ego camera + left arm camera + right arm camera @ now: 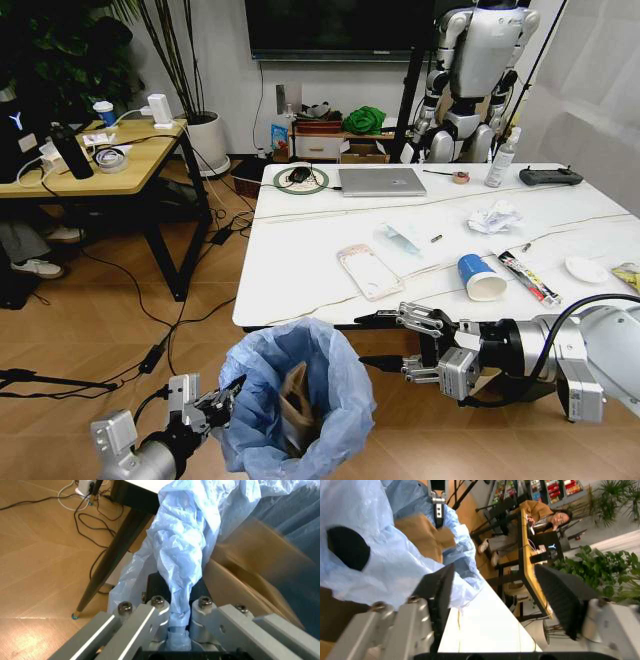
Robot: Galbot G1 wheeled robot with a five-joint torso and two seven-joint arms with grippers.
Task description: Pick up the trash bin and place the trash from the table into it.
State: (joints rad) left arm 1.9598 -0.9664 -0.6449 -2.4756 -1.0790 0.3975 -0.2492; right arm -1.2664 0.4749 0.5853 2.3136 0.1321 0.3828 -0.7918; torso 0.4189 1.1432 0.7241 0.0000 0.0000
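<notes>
The trash bin (300,395), lined with a crinkled light-blue bag, hangs below the table's (300,250) front edge. My left gripper (218,405) is shut on its bag-covered rim (179,626). A crumpled brown paper bag (297,400) lies inside it. My right gripper (385,342) stands open and empty just right of the bin, its fingers (440,592) spread beside the blue bag (370,555). On the table lie a flat clear package (369,271), a blue paper cup (480,277), a white tissue wad (495,216) and a long wrapper (528,277).
A laptop (381,181), a black remote (550,176) and a spray bottle (500,158) stand at the table's far side. A wooden desk (110,165) is at the left, with cables on the floor. A black table leg (112,551) runs close beside the bin.
</notes>
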